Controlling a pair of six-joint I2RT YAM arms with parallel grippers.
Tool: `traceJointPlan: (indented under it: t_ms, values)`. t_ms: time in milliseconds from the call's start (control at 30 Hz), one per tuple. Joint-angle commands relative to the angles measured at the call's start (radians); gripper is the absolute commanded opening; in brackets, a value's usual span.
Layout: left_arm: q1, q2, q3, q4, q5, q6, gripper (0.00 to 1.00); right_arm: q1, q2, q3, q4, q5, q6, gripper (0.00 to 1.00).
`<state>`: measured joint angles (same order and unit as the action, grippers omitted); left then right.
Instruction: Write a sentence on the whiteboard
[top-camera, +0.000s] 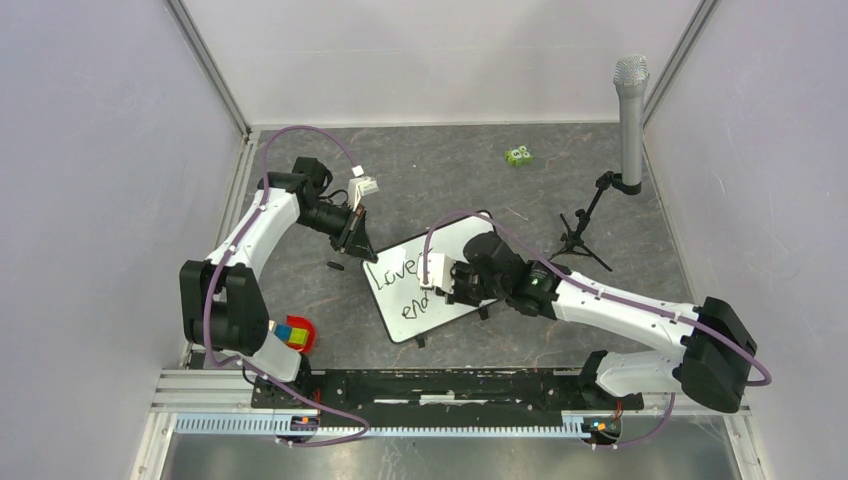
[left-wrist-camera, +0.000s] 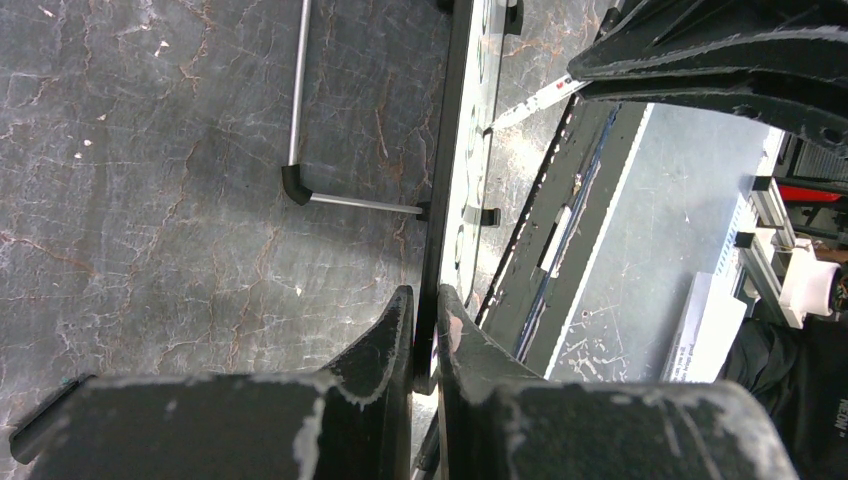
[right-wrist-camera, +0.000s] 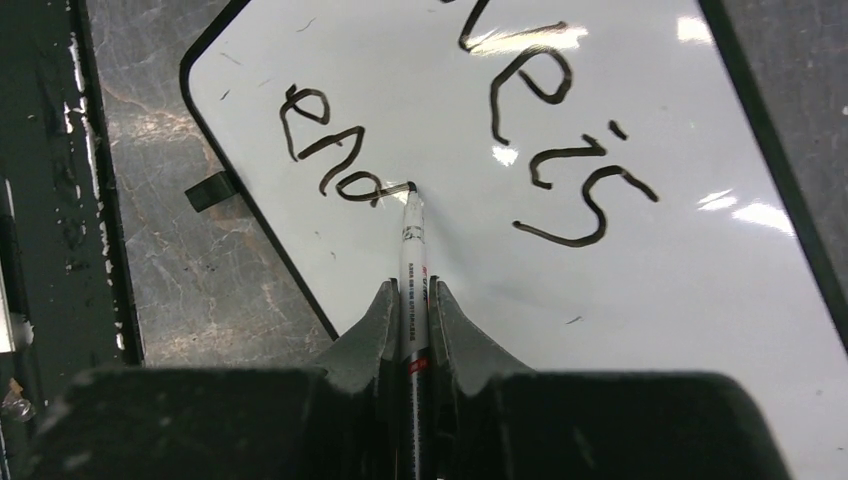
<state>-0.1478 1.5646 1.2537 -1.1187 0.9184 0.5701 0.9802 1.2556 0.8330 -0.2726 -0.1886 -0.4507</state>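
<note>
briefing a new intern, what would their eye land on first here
First, the black writing on the whiteboard at table centre, reading "Love is end". The right hand holds a marker with its tip at the "d", while the left hand clamps the board's left corner. A tall microphone stands at the far right.

You have the whiteboard (top-camera: 460, 238) at mid-frame in the top view, the sentence (top-camera: 392, 275) on its left half. The left gripper (top-camera: 357, 240) sits at its upper-left corner, the right gripper (top-camera: 432, 276) over its middle, marker (right-wrist-camera: 413, 240) tip on the board. A microphone (top-camera: 631, 110) stands upper right.
</note>
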Motion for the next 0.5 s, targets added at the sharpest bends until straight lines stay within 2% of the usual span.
traceJointPlan:
  t_ms: [0, 200, 467]
  values:
    - [-0.007, 0.022, 0.012, -0.006, -0.027, 0.027, 0.02, -0.021, 0.009, 0.067, 0.014, 0.061, -0.022, 0.00]
    - [-0.007, 0.020, 0.009, -0.006, -0.030, 0.028, 0.02, -0.029, 0.012, 0.073, 0.013, 0.052, -0.019, 0.00]
    - [-0.007, 0.022, 0.009, -0.006, -0.029, 0.029, 0.02, -0.029, 0.000, -0.001, 0.019, 0.006, 0.012, 0.00]
